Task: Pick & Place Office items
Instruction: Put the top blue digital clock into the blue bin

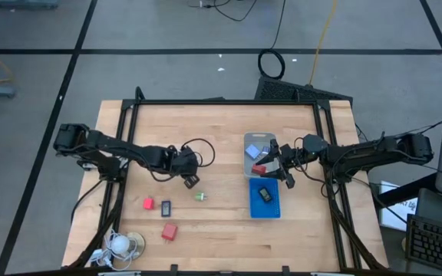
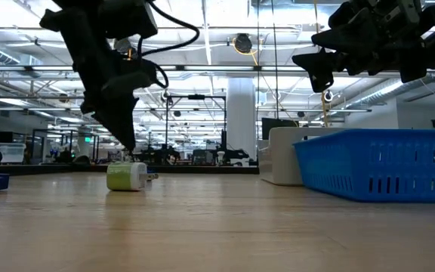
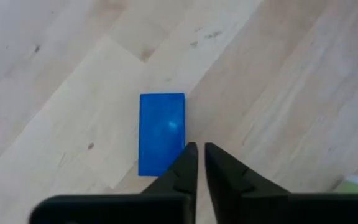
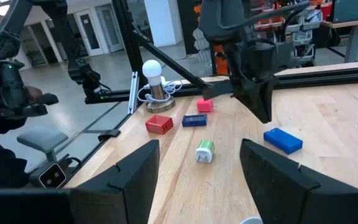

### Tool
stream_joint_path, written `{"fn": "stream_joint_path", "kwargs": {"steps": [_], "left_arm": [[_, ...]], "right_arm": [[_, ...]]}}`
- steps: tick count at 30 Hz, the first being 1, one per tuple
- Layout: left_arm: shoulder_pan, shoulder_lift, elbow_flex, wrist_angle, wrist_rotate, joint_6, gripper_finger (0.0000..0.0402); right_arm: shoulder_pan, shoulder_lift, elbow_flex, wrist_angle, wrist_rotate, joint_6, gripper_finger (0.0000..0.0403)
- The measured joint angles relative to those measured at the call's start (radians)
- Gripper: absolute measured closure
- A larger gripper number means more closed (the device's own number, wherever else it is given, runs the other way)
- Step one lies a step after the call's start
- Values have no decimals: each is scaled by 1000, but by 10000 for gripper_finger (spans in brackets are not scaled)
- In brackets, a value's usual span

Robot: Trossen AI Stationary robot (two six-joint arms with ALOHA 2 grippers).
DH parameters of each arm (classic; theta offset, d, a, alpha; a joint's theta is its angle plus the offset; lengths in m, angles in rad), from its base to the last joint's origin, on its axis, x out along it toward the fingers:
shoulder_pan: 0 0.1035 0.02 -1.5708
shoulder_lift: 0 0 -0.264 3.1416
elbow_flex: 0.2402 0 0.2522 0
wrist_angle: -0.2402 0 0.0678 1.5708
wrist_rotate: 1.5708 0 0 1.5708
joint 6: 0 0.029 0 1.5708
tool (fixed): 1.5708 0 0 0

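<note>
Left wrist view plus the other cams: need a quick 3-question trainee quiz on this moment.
1. True or false: the left gripper has the blue piece clamped between its fingers.
2. Multiple choice: the right gripper is A) shut on a red block, B) open and empty, C) shut on nothing.
3. Short answer: in the high view, what lies inside the blue tray?

Key
1. False. It is shut, but beside the piece, with nothing between the fingers.
2. B.
3. One dark piece.
</note>
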State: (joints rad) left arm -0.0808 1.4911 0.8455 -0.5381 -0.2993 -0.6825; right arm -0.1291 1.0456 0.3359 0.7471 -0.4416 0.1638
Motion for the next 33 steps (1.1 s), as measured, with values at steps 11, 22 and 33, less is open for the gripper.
{"fn": "stream_joint_path", "kwargs": {"steps": [11, 22, 33], "left_arm": [[49, 2, 0, -19, 64, 6, 304], [116, 19, 2, -19, 108, 75, 117], [121, 131, -5, -22, 136, 132, 95]], "right_arm": [[0, 0, 0, 1, 0, 0, 188], [0, 0, 0, 1, 0, 0, 188], [0, 0, 0, -3, 0, 0, 188]]}}
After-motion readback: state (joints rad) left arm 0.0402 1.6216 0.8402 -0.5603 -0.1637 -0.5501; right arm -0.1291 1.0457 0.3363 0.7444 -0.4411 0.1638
